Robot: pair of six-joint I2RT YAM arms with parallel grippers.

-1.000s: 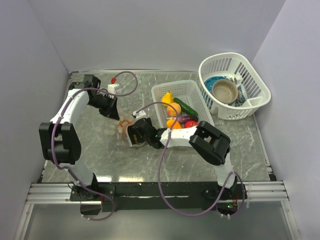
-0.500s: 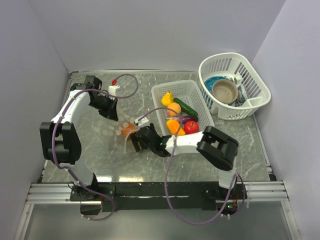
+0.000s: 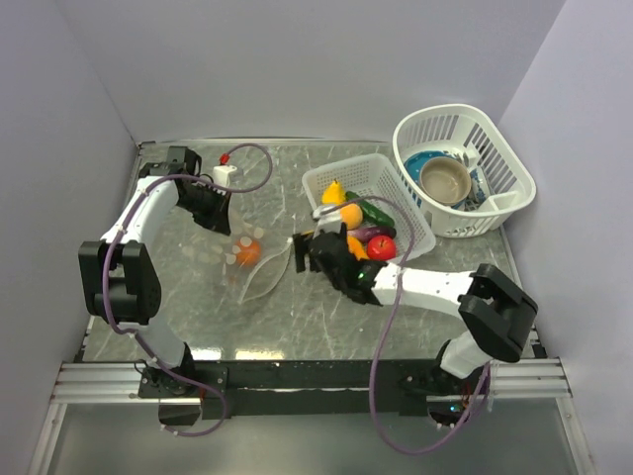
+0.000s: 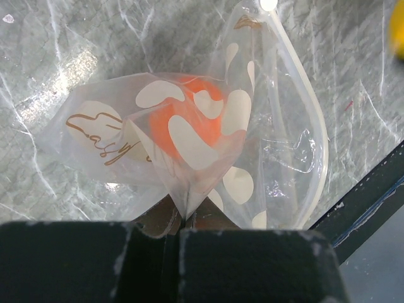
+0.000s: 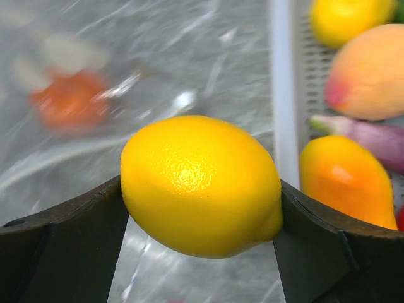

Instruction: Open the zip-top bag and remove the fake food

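Left gripper pinches the zip-top bag — right gripper clamps a yellow lemon

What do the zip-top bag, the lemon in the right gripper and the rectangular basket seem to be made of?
The zip-top bag looks like thin clear plastic film, glossy: it creases and the table shows through. The lemon is probably hard plastic, dimpled with a sheen. The basket seems white moulded plastic lattice.

The bag is clear with white dots, fruit orange, lemon yellow.
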